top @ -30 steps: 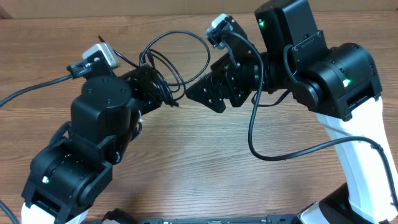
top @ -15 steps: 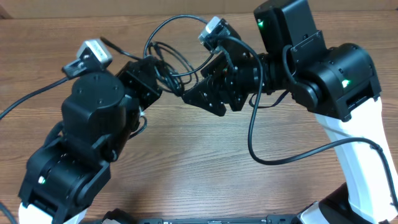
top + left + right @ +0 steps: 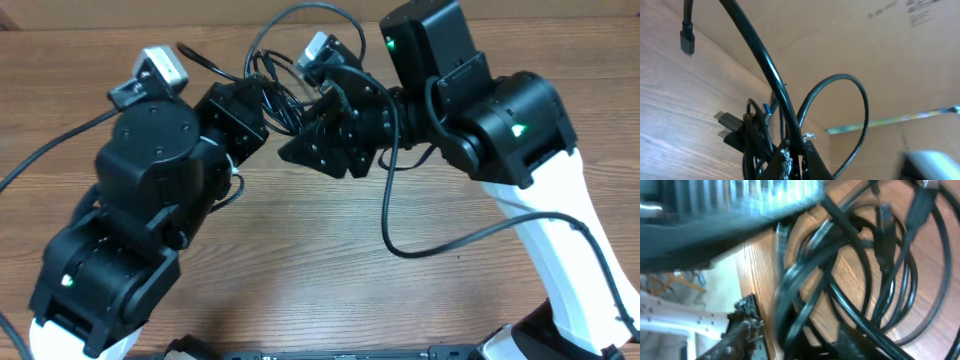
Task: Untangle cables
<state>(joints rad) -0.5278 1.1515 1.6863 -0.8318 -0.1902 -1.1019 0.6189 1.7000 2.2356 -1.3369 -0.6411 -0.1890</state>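
The cables [image 3: 283, 88] are a knot of thin black cords held up between both grippers near the table's far edge, with one loop [image 3: 300, 12] reaching past it. My left gripper [image 3: 264, 108] comes in from the left. In the left wrist view it [image 3: 797, 154] is shut on one black cord [image 3: 767, 75], and a plug end [image 3: 687, 42] dangles at the upper left. My right gripper [image 3: 290, 125] faces it from the right. The blurred right wrist view shows its fingers [image 3: 740, 337] apart, open around several cords [image 3: 860, 275], with wood showing in the gap.
The wooden table [image 3: 330, 260] stretches toward me. A thick black arm lead [image 3: 400, 230] loops over it below the right arm, and another lead [image 3: 40, 155] trails off left. A cardboard wall [image 3: 865, 60] stands behind the table.
The left gripper has moved slightly right and toward the far edge, carrying the tangle with it, and the right gripper slightly left. The right gripper's jaws have narrowed around the cords. The left has stayed shut.
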